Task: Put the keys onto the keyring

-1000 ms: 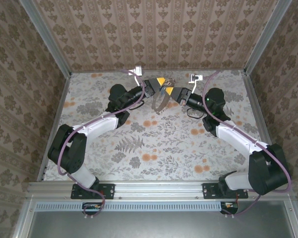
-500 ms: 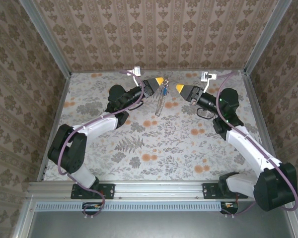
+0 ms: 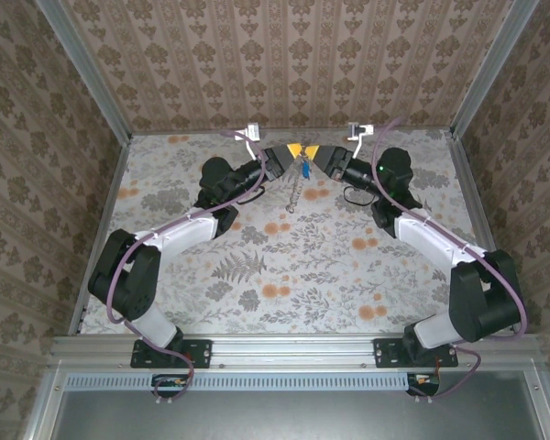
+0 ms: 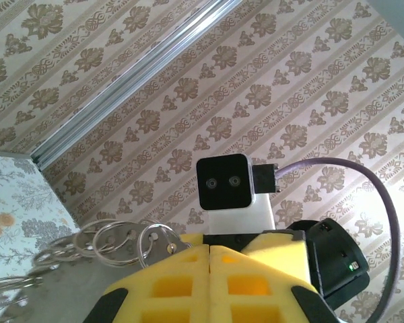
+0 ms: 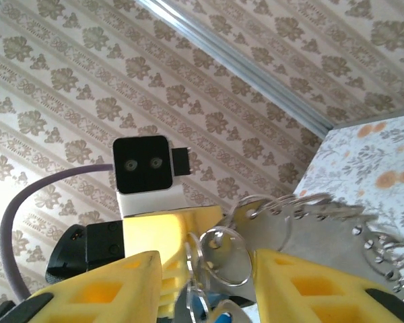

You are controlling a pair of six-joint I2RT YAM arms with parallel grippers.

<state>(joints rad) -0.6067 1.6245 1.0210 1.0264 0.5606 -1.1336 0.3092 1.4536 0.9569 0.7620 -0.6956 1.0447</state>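
My left gripper [image 3: 291, 152] is held above the far middle of the table, shut [image 4: 209, 250] on the keyring [image 4: 118, 240], whose thin metal loops fan out to the left of its yellow fingers. From the ring hang the blue-headed key [image 3: 304, 170] and the beige chain strap [image 3: 293, 194], its end near the tabletop. My right gripper [image 3: 319, 156] faces the left one from the right, open [image 5: 205, 261], with the keyring loops [image 5: 230, 262] in the gap between its fingers. The key's blue head [image 5: 200, 311] peeks out at the bottom of the right wrist view.
The floral-patterned table [image 3: 284, 266] is enclosed by patterned walls on three sides, with aluminium posts [image 3: 99, 82] at the back corners. Both grippers work close to the back wall. Purple cables [image 3: 247, 137] loop from each wrist.
The right gripper opened, pulled away to the right, then came back; its open fingers now flank the ring. The left gripper stayed put, and the key and strap now hang from the ring.
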